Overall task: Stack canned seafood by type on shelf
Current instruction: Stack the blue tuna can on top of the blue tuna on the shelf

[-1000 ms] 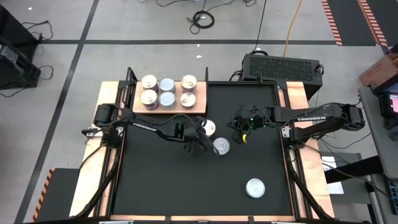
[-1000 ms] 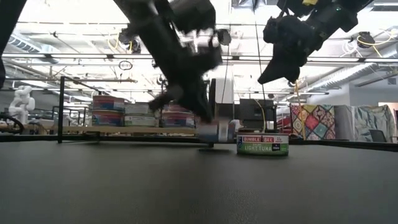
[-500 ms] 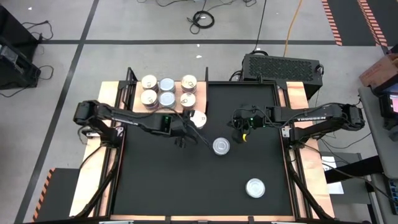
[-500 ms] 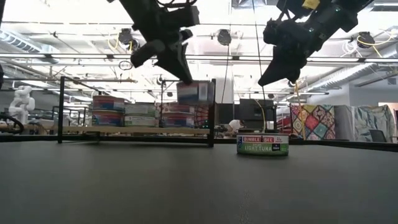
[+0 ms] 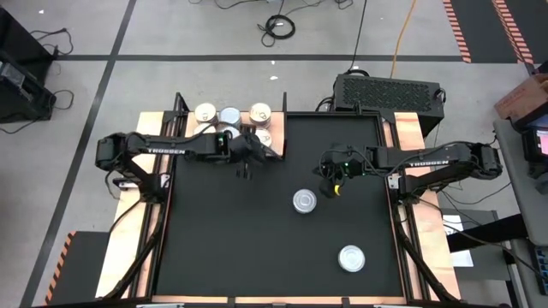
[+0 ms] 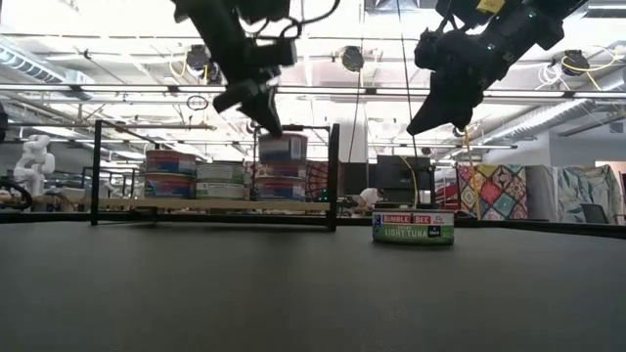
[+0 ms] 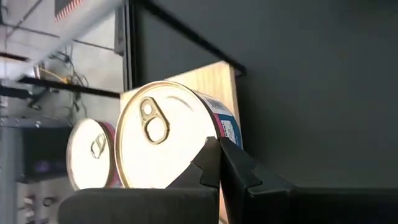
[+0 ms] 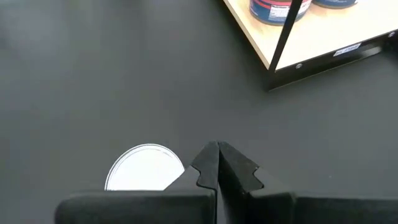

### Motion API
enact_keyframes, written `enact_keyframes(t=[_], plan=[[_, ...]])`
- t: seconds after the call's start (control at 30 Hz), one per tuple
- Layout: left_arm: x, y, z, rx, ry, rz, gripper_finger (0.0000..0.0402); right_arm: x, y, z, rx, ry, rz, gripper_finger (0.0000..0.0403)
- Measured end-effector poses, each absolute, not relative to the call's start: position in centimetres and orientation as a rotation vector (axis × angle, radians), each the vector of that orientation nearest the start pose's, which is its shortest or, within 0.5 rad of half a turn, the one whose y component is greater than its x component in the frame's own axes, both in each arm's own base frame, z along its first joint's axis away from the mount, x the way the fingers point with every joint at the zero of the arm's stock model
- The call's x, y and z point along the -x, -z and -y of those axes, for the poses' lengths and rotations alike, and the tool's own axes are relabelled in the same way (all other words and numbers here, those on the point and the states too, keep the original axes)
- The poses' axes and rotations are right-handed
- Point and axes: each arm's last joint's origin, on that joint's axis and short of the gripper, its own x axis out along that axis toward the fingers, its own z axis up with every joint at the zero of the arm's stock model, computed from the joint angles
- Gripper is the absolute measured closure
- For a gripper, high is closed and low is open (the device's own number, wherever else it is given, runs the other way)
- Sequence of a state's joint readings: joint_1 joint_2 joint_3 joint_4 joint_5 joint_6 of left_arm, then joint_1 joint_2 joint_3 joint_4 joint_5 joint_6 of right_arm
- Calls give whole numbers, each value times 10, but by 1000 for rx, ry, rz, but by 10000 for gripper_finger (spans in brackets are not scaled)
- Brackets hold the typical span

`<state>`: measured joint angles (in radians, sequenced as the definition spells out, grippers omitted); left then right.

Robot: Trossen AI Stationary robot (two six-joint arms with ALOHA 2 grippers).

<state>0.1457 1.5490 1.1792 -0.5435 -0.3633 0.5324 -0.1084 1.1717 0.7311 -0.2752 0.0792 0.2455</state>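
The left gripper (image 5: pixel 254 151) hangs over the near right corner of the shelf (image 5: pixel 190 147), fingers pressed together with a cream-topped can (image 7: pixel 163 137) right at their tips above the stacked tins (image 6: pixel 221 181). The right gripper (image 5: pixel 332 184), pinched closed on nothing, hovers above the black mat (image 5: pixel 223 248). Two loose cans (image 5: pixel 304 201) (image 5: pixel 352 257) sit on that mat.

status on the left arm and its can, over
Left gripper shut over the shelf, cream-topped can at its tips, grip unclear. Right gripper shut above mat. Two loose cans there. Nothing blocking.
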Motion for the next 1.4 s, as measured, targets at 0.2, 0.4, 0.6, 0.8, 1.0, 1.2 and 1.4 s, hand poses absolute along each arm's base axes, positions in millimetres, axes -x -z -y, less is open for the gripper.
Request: enact_keyframes(t=[0.2,0.4,0.6,0.8,1.0,1.2,1.4], plan=[[-309,-250,-86,-525,-232,-1050,402,-236,-233,24,-236,250,-693,403],[-307,-251,-104,-510,-254,-1018,402,-236,-233,24,-236,248,-693,403],[-304,-251,-114,-481,-259,-1008,402,-237,-233,24,-238,248,-690,403],[-304,-251,-117,-464,-239,-992,402,-237,-233,24,-238,248,-689,403],[-308,-243,-118,-457,-225,-1012,402,-237,-233,24,-242,249,-689,403],[-310,-238,-120,-466,-246,-1034,389,-236,-233,23,-242,249,-691,403],[-312,-239,-112,-478,-227,-1030,358,-236,-233,23,-243,249,-691,403]])
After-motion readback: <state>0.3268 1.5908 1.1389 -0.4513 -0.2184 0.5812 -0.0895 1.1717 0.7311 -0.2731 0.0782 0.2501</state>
